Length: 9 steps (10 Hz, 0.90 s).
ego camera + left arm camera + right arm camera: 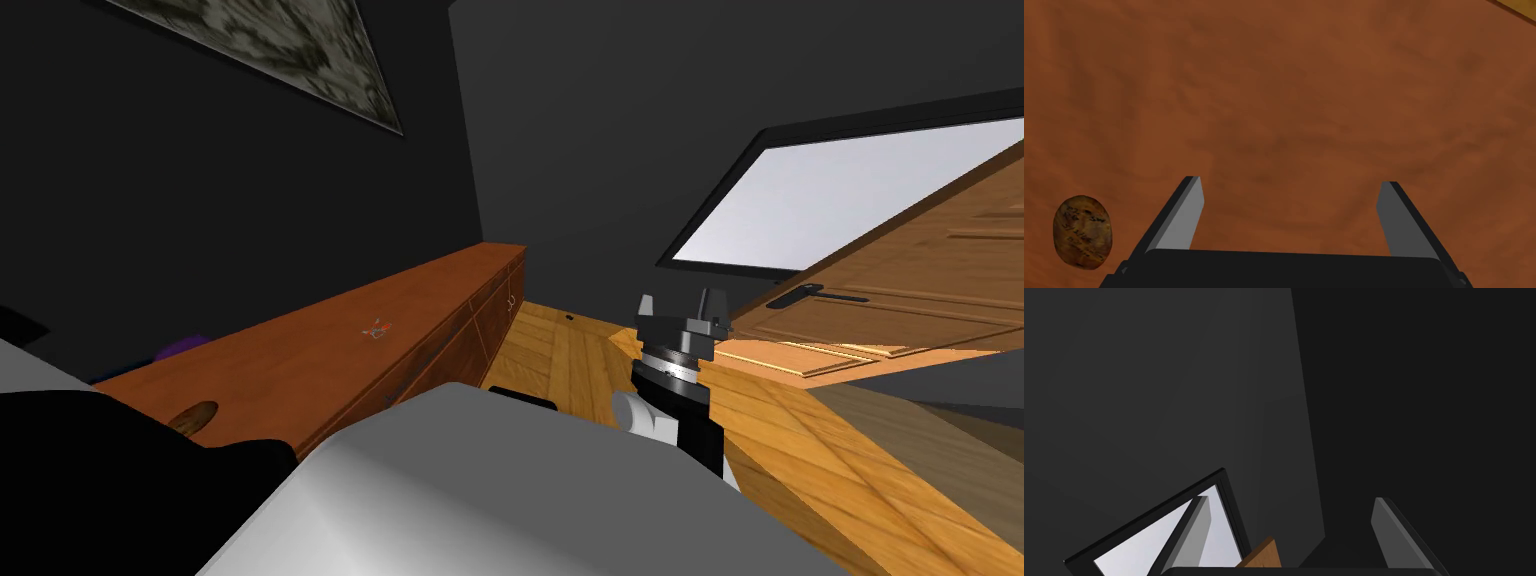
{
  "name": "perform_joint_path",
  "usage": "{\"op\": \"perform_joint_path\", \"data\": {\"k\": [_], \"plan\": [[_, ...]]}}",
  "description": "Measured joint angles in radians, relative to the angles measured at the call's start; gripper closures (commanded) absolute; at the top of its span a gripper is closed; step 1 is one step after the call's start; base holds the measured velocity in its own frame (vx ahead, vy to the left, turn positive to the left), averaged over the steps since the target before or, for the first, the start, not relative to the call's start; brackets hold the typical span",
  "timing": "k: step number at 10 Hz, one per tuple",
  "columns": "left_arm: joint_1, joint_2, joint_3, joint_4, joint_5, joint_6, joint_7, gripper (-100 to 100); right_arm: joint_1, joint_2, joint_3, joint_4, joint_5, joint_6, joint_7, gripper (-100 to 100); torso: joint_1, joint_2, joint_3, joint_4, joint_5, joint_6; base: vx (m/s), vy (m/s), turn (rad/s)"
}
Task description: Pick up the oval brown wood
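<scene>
Closest: left claw, wide open, nothing held, hanging above the flat red-brown top of a long cabinet. Just outside one of its fingers, off to the side and not touching: the oval brown wood, lying flat on that same top, spotty brown with dark scribbles on it. Between the two fingers, just bare cabinet top.

From the head view, oval brown wood at the near end of the cabinet, partly hidden behind the dark left arm. Farther along the top, well apart from it: a tiny orange and blue thing, too small to tell what. By the wall side, a bit of a purple thing.

Out to the right, over the yellow wood floor: right claw, held up, fingers wide apart, empty. Past it, an open brown door and a bright window. High on the dark wall, a picture.
</scene>
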Motion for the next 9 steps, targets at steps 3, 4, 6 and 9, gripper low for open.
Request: {"op": "perform_joint_path", "data": {"k": [3,4,6,9], "plan": [[0.010,0.063,0.038,0.034,0.046,-0.023,0.007,-100,0.000,0.000,0.000,0.000,0.000,0.000,0.000,0,0.004,0.002,0.001,0.001,0.001,-0.001,0.023,0.165,-0.196],[0.007,0.084,0.052,0.039,0.054,-0.028,0.015,-100,0.000,0.000,0.000,0.000,0.000,0.000,0.000,0,0.002,0.003,0.002,0.001,0.001,-0.002,-0.004,0.083,-0.067],[0.002,0.090,0.072,0.047,0.051,-0.022,0.026,0,0.000,0.000,0.000,0.000,0.000,0.000,0.000,0,-0.006,0.005,0.003,0.002,-0.001,-0.003,0.001,0.019,-0.008],[-0.022,0.055,0.090,0.053,0.017,0.012,0.019,-100,0.000,0.000,0.000,0.000,0.000,0.000,0.000,0,-0.009,0.003,0.002,0.001,-0.002,-0.003,0.044,0.014,-0.001]]}}
